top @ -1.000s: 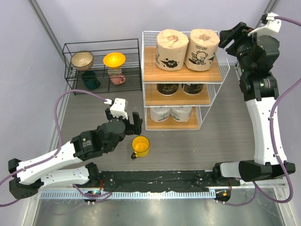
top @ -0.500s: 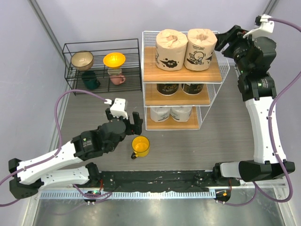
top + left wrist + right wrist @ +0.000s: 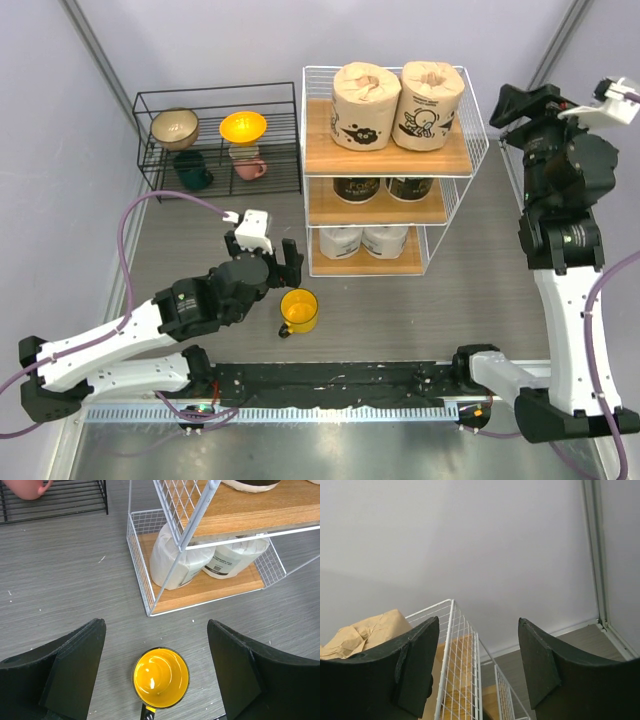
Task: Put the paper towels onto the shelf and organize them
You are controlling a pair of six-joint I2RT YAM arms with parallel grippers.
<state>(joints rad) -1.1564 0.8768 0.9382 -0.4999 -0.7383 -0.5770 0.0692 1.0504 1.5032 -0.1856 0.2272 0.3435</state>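
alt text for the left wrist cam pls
The left gripper, open, frames a yellow mug on the grey table. Just beyond stands the white wire shelf, two white paper towels side by side on its bottom board.

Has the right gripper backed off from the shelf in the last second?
Yes. The right gripper has drawn back to the right, away from the shelf and its top right corner.
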